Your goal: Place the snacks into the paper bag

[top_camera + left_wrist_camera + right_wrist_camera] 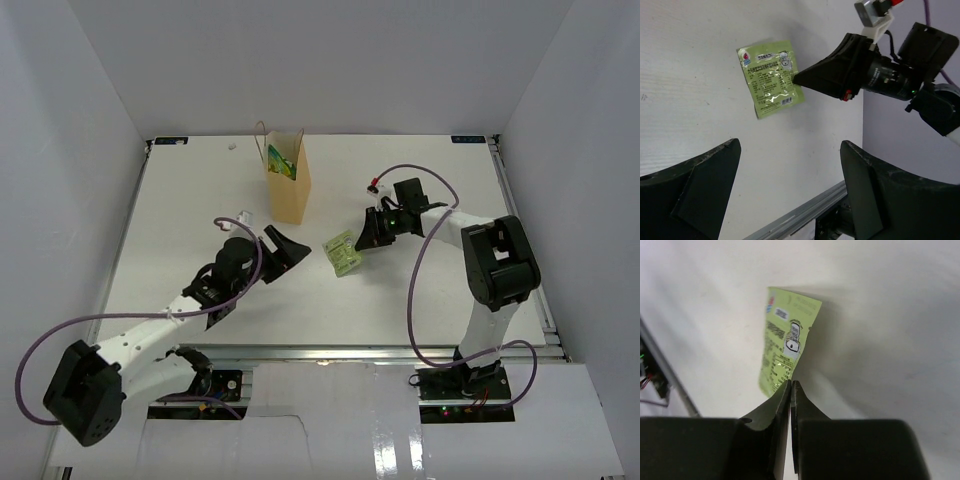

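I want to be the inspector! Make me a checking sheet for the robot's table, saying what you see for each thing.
Surface: white table, no spills seen.
Job's things: paper bag upright at the far middle, a green-and-yellow packet showing inside; one light-green packet out on the table.
Clutter: one tiny white bit near the far edge, too small to tell.
Grippers: left gripper open, holding nothing; right gripper shut on the light-green packet's edge.
Cables: left purple cable and right purple cable loop off the arms, away from the bag.
Surroundings: plain white walls around the table.
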`<action>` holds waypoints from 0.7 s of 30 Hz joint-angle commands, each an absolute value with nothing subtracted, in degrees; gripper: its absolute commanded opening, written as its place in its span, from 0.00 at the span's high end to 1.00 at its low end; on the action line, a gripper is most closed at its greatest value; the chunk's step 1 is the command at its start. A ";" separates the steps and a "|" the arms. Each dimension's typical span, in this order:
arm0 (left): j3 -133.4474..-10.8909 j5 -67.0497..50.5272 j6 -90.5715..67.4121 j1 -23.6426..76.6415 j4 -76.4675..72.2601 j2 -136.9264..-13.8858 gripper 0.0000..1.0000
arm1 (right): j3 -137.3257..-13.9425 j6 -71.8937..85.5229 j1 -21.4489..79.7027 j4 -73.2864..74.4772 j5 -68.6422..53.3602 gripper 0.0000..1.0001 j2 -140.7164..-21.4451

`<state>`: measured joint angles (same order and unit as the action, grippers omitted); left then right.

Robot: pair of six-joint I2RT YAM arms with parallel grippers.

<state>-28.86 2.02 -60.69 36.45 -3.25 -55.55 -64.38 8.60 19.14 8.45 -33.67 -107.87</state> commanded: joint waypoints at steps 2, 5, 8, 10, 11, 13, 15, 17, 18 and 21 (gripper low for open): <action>-30.58 -4.04 -57.48 36.65 -12.56 -61.51 0.09 | -60.57 6.85 20.48 0.62 -49.47 0.92 -100.82; -31.90 -5.53 -56.43 36.65 -14.24 -65.47 0.09 | -59.77 9.57 20.39 -2.10 -51.59 0.92 -98.97; -32.96 -6.68 -56.42 36.65 -14.50 -68.46 0.09 | -59.59 11.94 20.39 -3.43 -53.25 0.92 -98.00; -33.05 -6.68 -56.69 36.65 -14.68 -69.69 0.09 | -59.68 13.35 20.48 -4.65 -54.22 0.92 -97.47; -33.13 -6.68 -56.86 36.65 -14.76 -69.96 0.09 | -59.59 14.75 20.39 -5.09 -54.92 0.92 -97.30; -32.87 -6.51 -56.95 36.65 -15.82 -70.14 0.09 | -59.41 16.51 20.39 -6.76 -55.89 0.92 -96.95; -32.43 -6.50 -56.87 36.65 -17.39 -70.14 0.10 | -59.15 19.23 20.39 -7.90 -57.21 0.92 -97.03; -32.17 -6.59 -56.87 36.65 -18.28 -70.40 0.10 | -58.54 21.35 20.39 -10.54 -58.71 0.92 -97.12; -32.08 -6.59 -56.87 36.65 -18.89 -70.57 0.11 | -58.27 23.79 20.39 -11.68 -59.23 0.92 -97.12; -31.91 -7.29 -56.87 36.65 -20.73 -71.28 0.12 | -57.31 27.76 20.48 -16.08 -61.78 0.92 -97.47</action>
<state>-31.24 -5.91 -57.45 36.51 -16.84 -70.96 -58.02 21.65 20.64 -9.10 -57.04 -98.94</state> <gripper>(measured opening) 0.884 0.078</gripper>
